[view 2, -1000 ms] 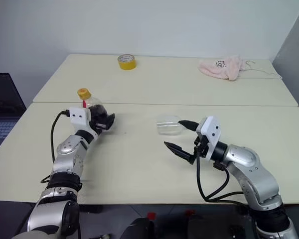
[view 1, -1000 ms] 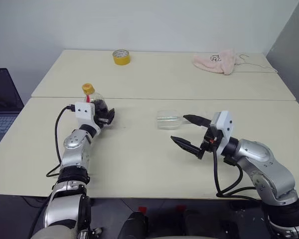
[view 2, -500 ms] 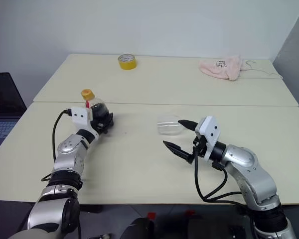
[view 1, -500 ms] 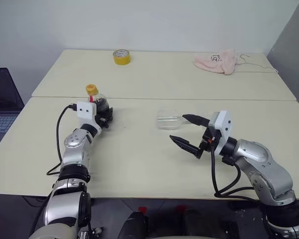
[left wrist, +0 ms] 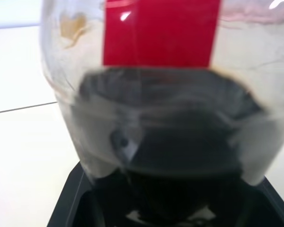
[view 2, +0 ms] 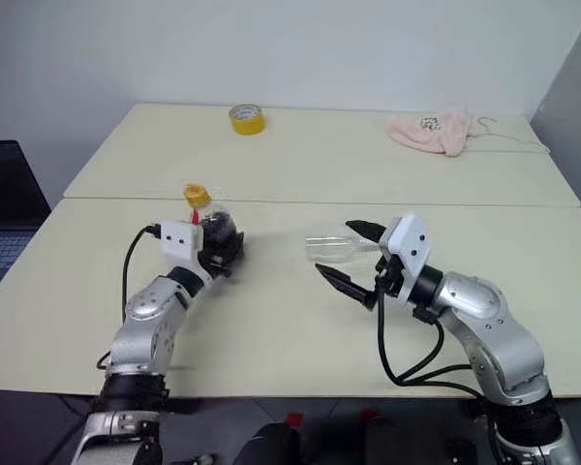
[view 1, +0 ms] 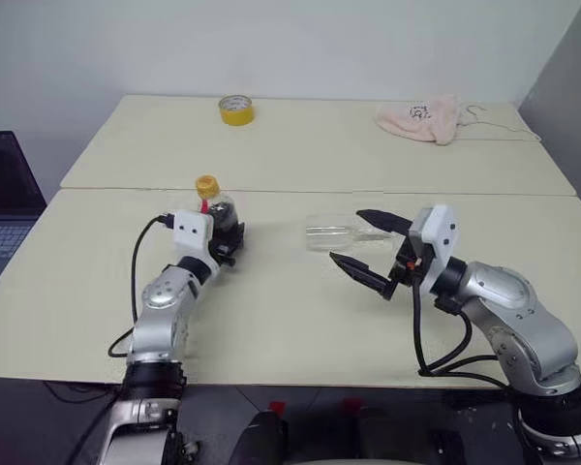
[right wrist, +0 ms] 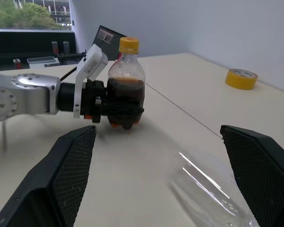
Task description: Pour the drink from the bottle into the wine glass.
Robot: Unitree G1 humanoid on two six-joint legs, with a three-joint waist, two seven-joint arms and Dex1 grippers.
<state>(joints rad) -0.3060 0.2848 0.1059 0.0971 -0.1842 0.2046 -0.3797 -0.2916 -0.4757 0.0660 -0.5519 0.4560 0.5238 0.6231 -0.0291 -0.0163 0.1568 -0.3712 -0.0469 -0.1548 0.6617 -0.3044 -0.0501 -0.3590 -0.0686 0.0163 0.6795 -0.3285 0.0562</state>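
Note:
The bottle [view 1: 221, 207] stands upright on the near table, left of centre, with its yellow cap [view 1: 207, 184] on and the dark drink [left wrist: 161, 142] low in its round body. My left gripper [view 1: 229, 232] is shut on the bottle's lower body, under the red label [left wrist: 161, 33]. The wine glass [view 1: 327, 233] looks to lie on its side at the table's middle, its stem end toward my right arm. My right gripper [view 1: 346, 236] is open, one finger [view 1: 380, 221] above the glass and the other finger [view 1: 358, 271] in front of it, not closed on it.
A yellow tape roll [view 1: 235, 109] and a pink cloth [view 1: 421, 118] lie on the far table. A seam [view 1: 320, 191] runs between the two tables. A dark laptop [view 1: 5, 194] sits off the left edge.
My left gripper has shut on the bottle and drawn it to the right and nearer, toward the glass. The right gripper has stayed open and has hardly moved.

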